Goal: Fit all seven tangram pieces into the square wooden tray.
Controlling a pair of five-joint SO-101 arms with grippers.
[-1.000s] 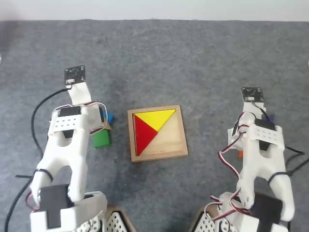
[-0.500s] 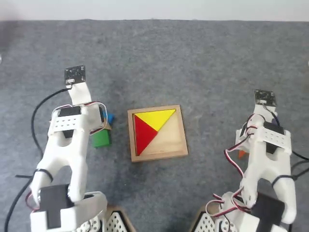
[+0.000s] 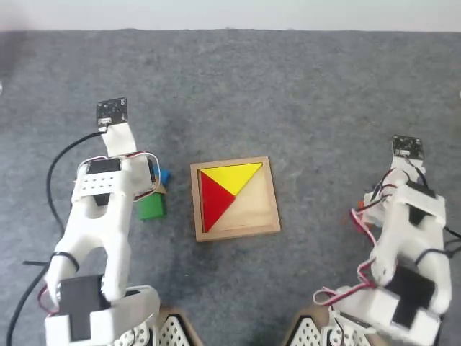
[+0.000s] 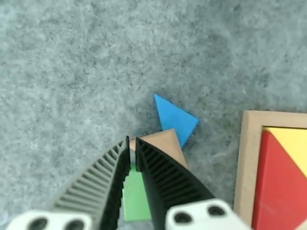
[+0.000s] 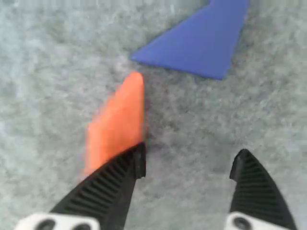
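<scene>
Right wrist view puts the trouble in plain sight: the orange piece (image 5: 117, 122) lies on the grey carpet in line with 1 fingertip, not in the gap between the 2. If the right gripper (image 5: 189, 158) closed from here, I judge it would catch nothing, or that finger would shove the piece sideways – a thin flat shape on rough pile slides or tips rather than lifts. The dark blue piece (image 5: 199, 45) lies just beyond, near enough to be knocked by a push.

That pincer stands part open and holds nothing; 1 finger's tip is at the orange piece's near end, touching or just short of it – I cannot tell which.

The left gripper (image 4: 132, 140) is closed to a thin slit with nothing between its fingers, its tips over the tan piece (image 4: 165, 143), with the green piece (image 4: 135, 199) and the light blue triangle (image 4: 175, 119) close by.

The wooden tray (image 3: 235, 231) sits between the arms with only the yellow triangle (image 3: 234, 176) and red triangle (image 3: 212, 202) seated, so 2 of 7 are in.
</scene>
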